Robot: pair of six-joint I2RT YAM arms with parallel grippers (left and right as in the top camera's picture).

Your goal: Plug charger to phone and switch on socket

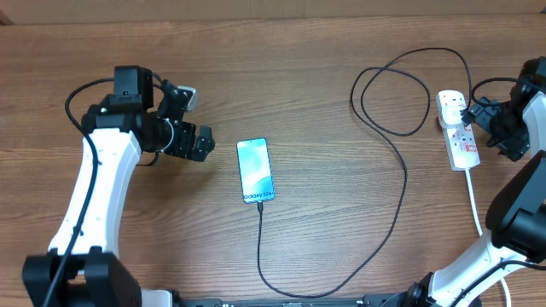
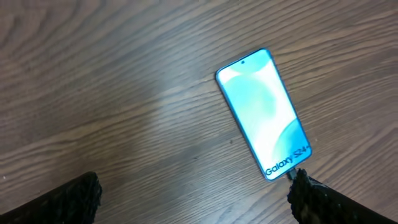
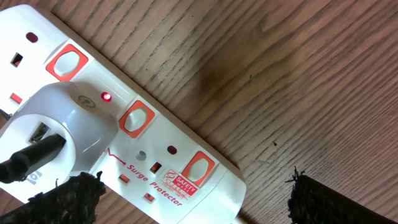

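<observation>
phone wired up, both grippers spread

phone lies flat and screen up near the middle of the table, its "galaxy s24" end toward the robot. charger tip sits in that end. its thin black cable runs to the near edge, curves right, climbs and loops before reaching the socket on the right side. there a white plug sits in the strip, a small red light glowing on it, beside the red-framed switches. the thick white cord leaves the socket toward the robot.

left gripper hangs just left of the phone, apart from it, fingers spread wide over bare wood. right gripper hovers over the socket, fingers likewise spread, gripping nothing; whether it touches the strip cannot be told.
</observation>
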